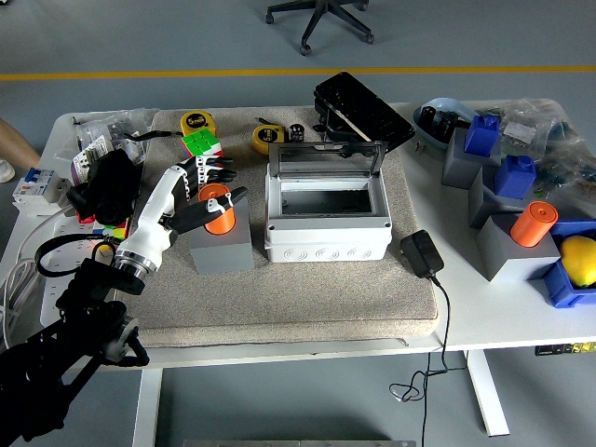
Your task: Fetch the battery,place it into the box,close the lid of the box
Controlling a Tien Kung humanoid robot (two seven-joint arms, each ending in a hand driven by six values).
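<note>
My left hand [200,191] sits over the left part of the mat [307,307], fingers spread around the battery [219,211], which stands on a block [222,244] directly below the hand. Just right of the hand I find the box [328,219], lid [328,158] raised at its far edge. Behind the hand lie a puzzle cube [202,143] and two tape measures [196,121] [267,138]. Well to the right, beyond the box, a power adapter [422,253] rests at the mat's edge. Further right, a second battery [533,223] stands on another block [515,248]. Left of the hand sits a power strip [42,186].
</note>
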